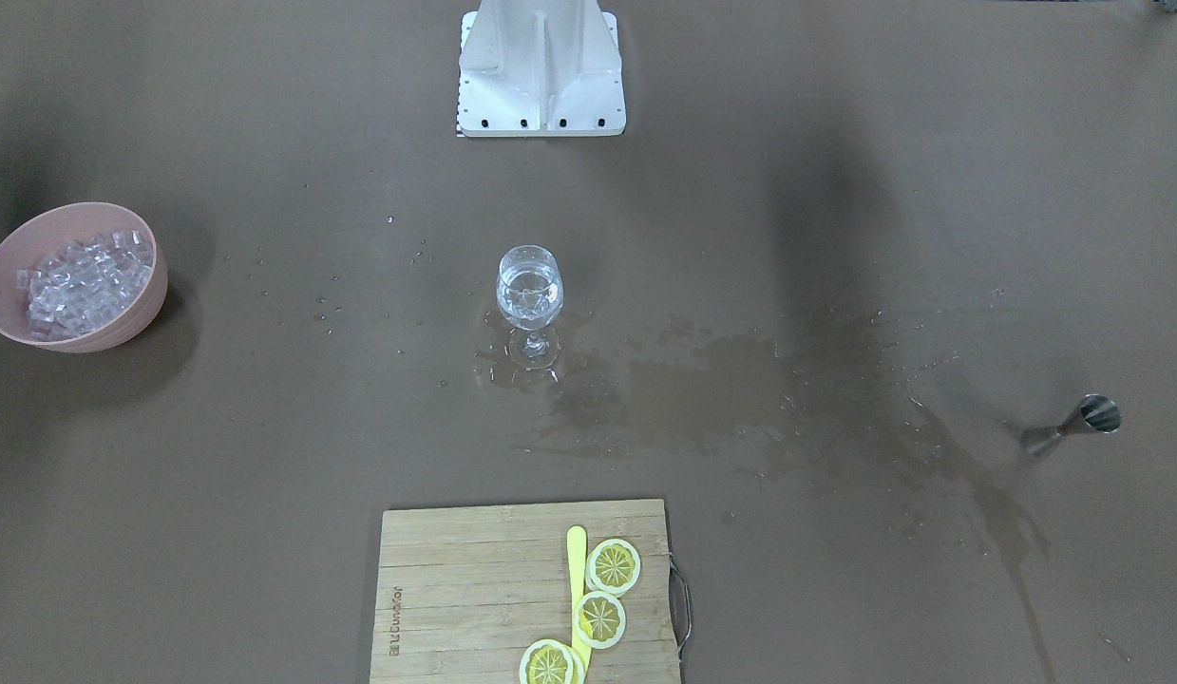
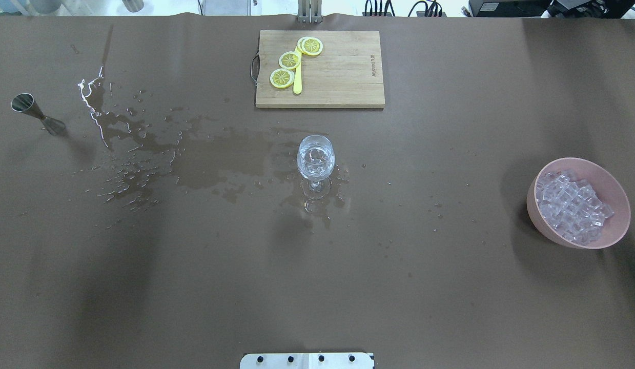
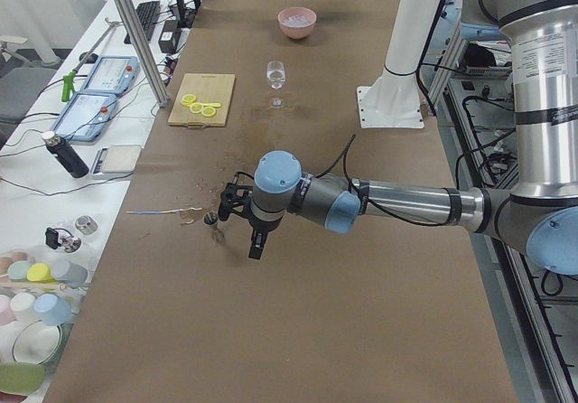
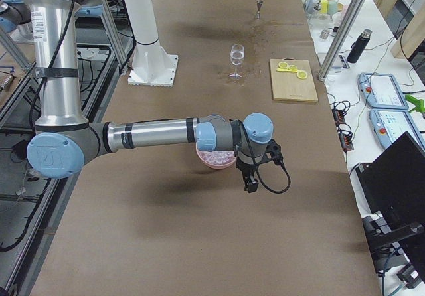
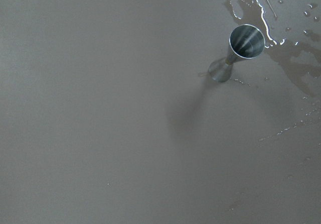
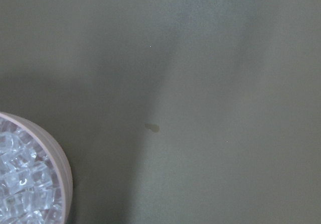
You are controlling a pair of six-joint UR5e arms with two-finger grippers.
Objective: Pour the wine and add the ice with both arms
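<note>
A stemmed wine glass (image 2: 315,159) stands upright mid-table, holding clear wine (image 1: 529,291). A pink bowl (image 2: 537,210) at the robot's right is heaped with ice (image 2: 573,205). A steel jigger (image 2: 33,110) stands at the robot's left, also in the left wrist view (image 5: 241,50). The left gripper (image 3: 256,245) hangs above the table close to the jigger. Beside the bowl, just past its rim, the right gripper (image 4: 251,183) hangs in the air. Both grippers show only in the side views, so I cannot tell whether they are open or shut.
A wide wet spill (image 2: 204,164) spreads from the jigger to the glass foot. A wooden cutting board (image 2: 348,66) with lemon slices (image 2: 290,60) and a yellow stick lies at the far edge. The white arm stand (image 1: 541,66) sits at the robot's side.
</note>
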